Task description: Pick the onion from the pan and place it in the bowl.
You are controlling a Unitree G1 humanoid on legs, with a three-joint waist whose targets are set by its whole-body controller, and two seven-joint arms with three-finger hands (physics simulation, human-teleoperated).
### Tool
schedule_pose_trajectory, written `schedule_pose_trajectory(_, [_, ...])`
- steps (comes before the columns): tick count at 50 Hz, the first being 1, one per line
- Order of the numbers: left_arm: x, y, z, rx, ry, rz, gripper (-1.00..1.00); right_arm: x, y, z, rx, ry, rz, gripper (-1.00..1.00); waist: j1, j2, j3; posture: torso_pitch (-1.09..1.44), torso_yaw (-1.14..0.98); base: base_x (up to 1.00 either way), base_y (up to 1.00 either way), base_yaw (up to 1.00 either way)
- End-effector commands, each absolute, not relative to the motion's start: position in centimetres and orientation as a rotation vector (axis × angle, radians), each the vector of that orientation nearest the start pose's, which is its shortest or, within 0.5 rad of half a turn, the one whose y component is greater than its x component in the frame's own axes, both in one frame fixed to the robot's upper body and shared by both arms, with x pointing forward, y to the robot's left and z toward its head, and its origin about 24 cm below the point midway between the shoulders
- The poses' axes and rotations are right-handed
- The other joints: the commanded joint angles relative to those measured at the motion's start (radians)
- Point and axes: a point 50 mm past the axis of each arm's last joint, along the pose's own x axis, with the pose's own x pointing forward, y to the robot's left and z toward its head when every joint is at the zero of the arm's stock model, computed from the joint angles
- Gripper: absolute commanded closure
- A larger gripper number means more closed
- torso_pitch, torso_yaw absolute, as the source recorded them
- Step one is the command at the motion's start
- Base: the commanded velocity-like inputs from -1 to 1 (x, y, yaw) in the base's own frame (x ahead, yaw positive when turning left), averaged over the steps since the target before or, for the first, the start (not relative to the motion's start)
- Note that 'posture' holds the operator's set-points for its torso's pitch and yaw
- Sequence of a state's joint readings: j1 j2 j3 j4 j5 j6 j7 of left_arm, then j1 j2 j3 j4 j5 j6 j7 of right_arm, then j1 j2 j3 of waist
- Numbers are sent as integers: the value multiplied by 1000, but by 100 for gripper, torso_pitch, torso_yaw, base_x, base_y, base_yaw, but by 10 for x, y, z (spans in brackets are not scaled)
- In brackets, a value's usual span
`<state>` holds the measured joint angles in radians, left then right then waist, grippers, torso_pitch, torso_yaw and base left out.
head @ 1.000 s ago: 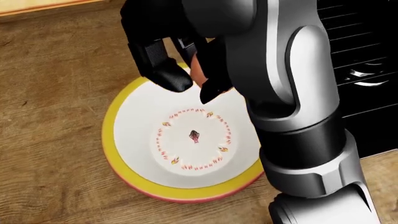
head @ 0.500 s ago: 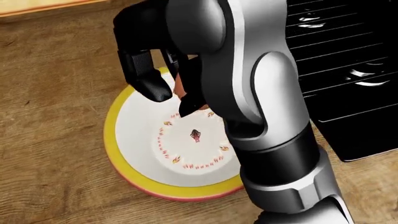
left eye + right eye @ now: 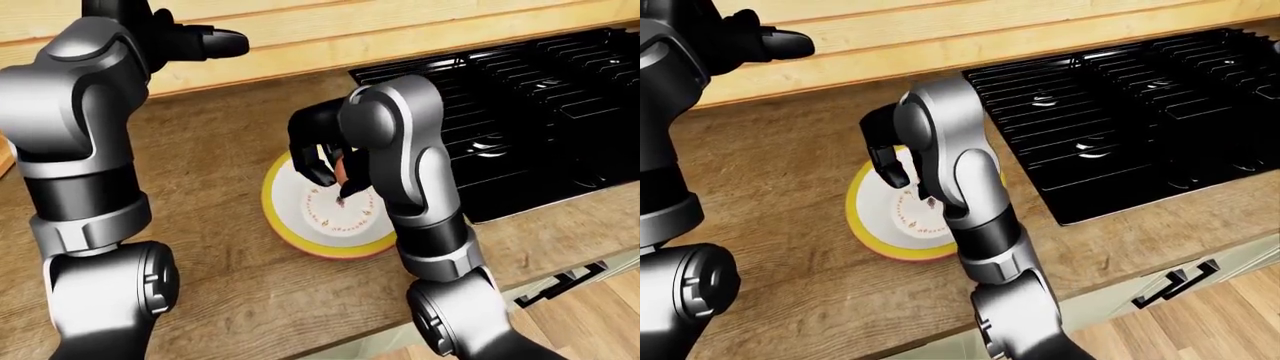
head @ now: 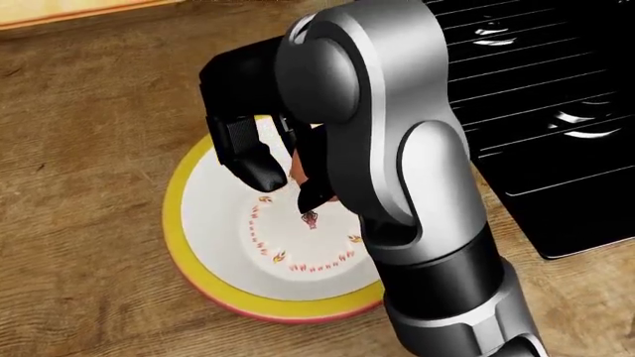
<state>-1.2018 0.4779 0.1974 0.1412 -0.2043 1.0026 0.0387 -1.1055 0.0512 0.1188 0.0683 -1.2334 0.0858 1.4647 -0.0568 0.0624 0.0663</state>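
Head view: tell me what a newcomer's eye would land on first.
The big grey and black right arm fills the middle, its right hand reaching down over the yellow-rimmed bowl with the onion between its fingers. The black stove takes the view's upper right, on the wooden counter.

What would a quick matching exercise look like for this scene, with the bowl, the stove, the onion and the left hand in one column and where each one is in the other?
Things:
1. bowl
2. stove
3. onion
4. left hand

Places:
A. raised near the wooden wall at the view's top left
B. gripped in the right hand above the bowl
C. on the wooden counter
D. black grates at the view's right

Pairs: 1-C, 2-D, 3-B, 4-A
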Motion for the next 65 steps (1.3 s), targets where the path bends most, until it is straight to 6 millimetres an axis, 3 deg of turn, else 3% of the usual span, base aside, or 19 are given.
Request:
schedule_pose_trajectory(1, [344,205,360,71,-210,114,-100,306,-12,300,-1605,-122,821,100,-1,5,-33,0,0,0,0,0])
schedule_pose_trajectory(17, [345,206,359,69,-209,116,-100,306,-2,296,-1486,-128,853,100,-1,8,-34,0,0,0,0,0])
schedule_pose_trajectory(27, [345,207,359,69,-208,117,-100,309,-4,293,-1502,-111,849,100,0,8,-34,0,0,0,0,0])
schedule_pose_trajectory(29, [345,206,360,69,-210,116,-100,309,-4,293,-1505,-109,847,51,0,8,-34,0,0,0,0,0])
schedule_pose_trajectory(30, [345,206,360,69,-210,116,-100,309,-5,293,-1509,-110,846,8,0,8,-34,0,0,0,0,0])
schedule_pose_trajectory(32, [345,207,359,69,-209,117,-100,309,-5,292,-1513,-110,845,-100,1,8,-34,0,0,0,0,0])
schedule_pose_trajectory(65, [345,208,360,66,-208,121,-100,310,-9,298,-1523,-98,822,-100,1,7,-35,0,0,0,0,0])
